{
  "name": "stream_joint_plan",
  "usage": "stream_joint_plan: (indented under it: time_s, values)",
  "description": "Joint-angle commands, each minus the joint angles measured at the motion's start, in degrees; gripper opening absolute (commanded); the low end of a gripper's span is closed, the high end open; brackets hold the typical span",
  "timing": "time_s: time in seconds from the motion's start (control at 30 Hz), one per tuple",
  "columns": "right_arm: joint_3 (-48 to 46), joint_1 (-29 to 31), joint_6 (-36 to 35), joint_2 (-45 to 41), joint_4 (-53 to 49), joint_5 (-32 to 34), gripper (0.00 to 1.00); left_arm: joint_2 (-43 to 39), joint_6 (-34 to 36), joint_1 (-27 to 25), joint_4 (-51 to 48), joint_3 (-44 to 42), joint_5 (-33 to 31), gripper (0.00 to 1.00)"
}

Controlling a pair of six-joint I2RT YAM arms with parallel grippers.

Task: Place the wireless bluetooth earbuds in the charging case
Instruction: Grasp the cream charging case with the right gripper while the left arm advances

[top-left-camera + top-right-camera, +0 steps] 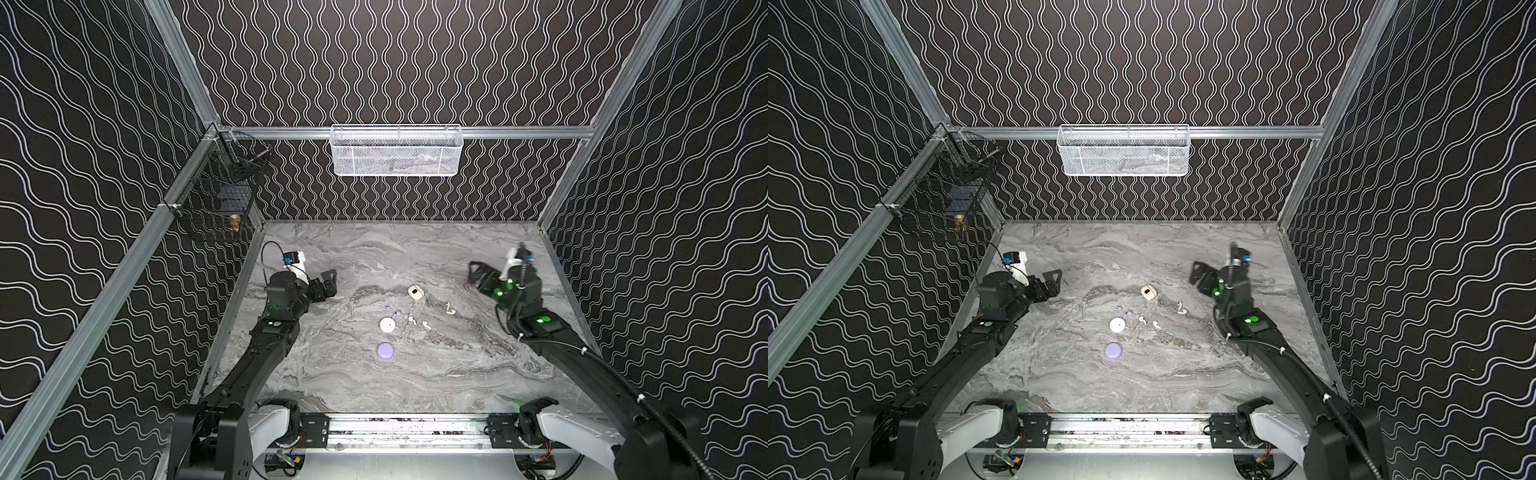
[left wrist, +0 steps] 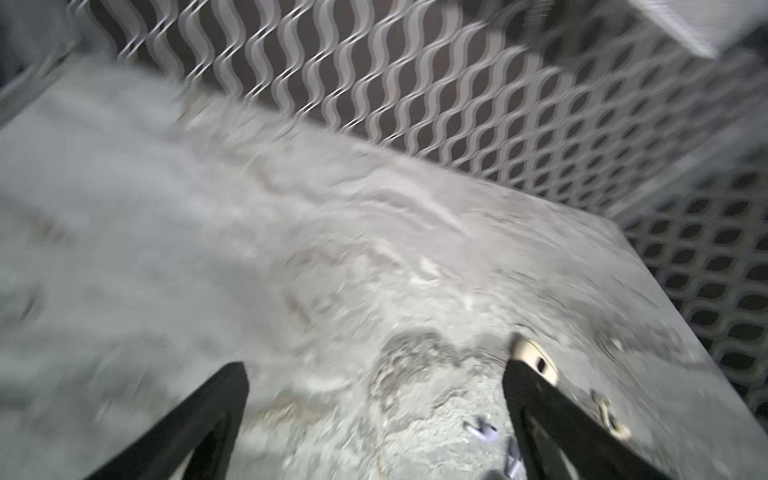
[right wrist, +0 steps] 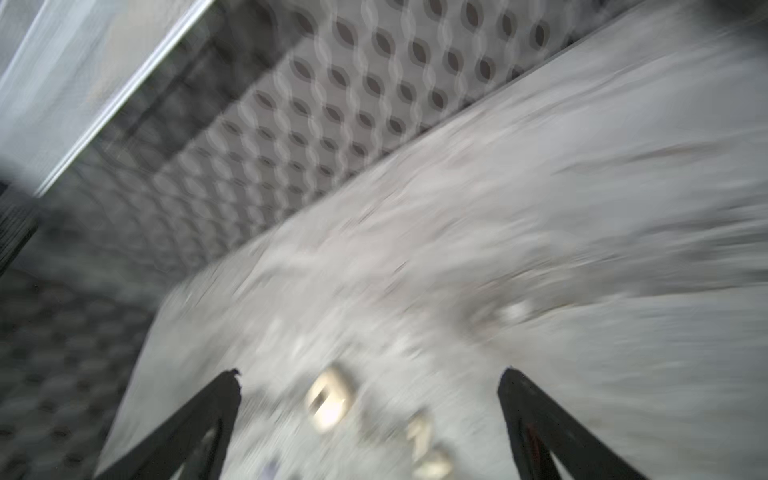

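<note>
Several earbuds (image 1: 411, 320) lie loose in the middle of the table (image 1: 415, 249), none in a case yet; two white ones sit just beside the white case (image 1: 387, 324), a cream earbud (image 1: 449, 308) lies off to the right of the cream case (image 1: 414, 291), and pale lavender earbuds (image 1: 386, 308) show just behind the white case, too small to read well; the lavender case (image 1: 385, 351) sits nearest the robot; all bunched centrally, I'd say, so either arm can reach; the cream case shows a dark slot, so it looks open and ready; left gripper (image 1: 331, 282) has its jaws spread wide, nothing in them, well left of the cluster; right gripper (image 1: 474, 273) is wide too and empty, well off to the right; both wrist views are smeared, yet the cream case shows near each gripper's tips
</note>
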Motion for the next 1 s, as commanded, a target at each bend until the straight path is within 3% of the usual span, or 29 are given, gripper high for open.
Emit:
stream_joint_plan:
  time_s: [0.0, 0.1, 0.2, 0.27, 0.37, 0.47, 0.57, 0.7, 0.97]
  values:
    - [2.43, 5.36, 2.70, 3.21, -4.92, -2.94, 0.99, -0.41, -10.25, 0.51, -7.34, 0.95, -4.23, 0.99]
    - [5.72, 7.93, 2.33, 8.21, -7.74, -5.69, 0.92, -1.02, -14.30, -0.95, -10.05, 3.18, -3.33, 0.99]
    - [10.11, 9.71, -1.30, 13.63, -11.54, -4.62, 0.91, 2.76, -16.60, -2.47, -9.78, 3.95, -0.17, 0.99]
    - [13.48, 9.91, -3.73, 17.96, -14.29, -4.43, 0.91, 6.89, -14.96, -4.06, -6.93, 3.38, 0.66, 0.98]
    - [19.16, 10.20, -8.17, 25.17, -17.08, -4.24, 0.92, 13.35, -6.76, -6.32, -3.26, 4.15, -0.10, 0.92]
    - [26.68, 10.19, -11.15, 33.94, -23.74, -1.83, 0.93, 16.31, -3.51, -6.72, -5.65, 8.03, 2.43, 0.89]
    - [33.03, 10.21, -15.35, 41.02, -26.91, -2.26, 0.96, 14.96, -2.68, -7.98, 0.62, 5.29, 4.64, 0.93]
    - [40.90, 10.09, -19.08, 50.73, -31.45, -3.42, 0.96, 15.27, -1.59, -7.98, -0.24, 5.95, 4.20, 0.92]
    - [47.79, 10.08, -22.58, 58.05, -35.42, -5.37, 0.96, 16.38, -1.27, -7.99, -0.39, 6.77, 4.38, 0.90]
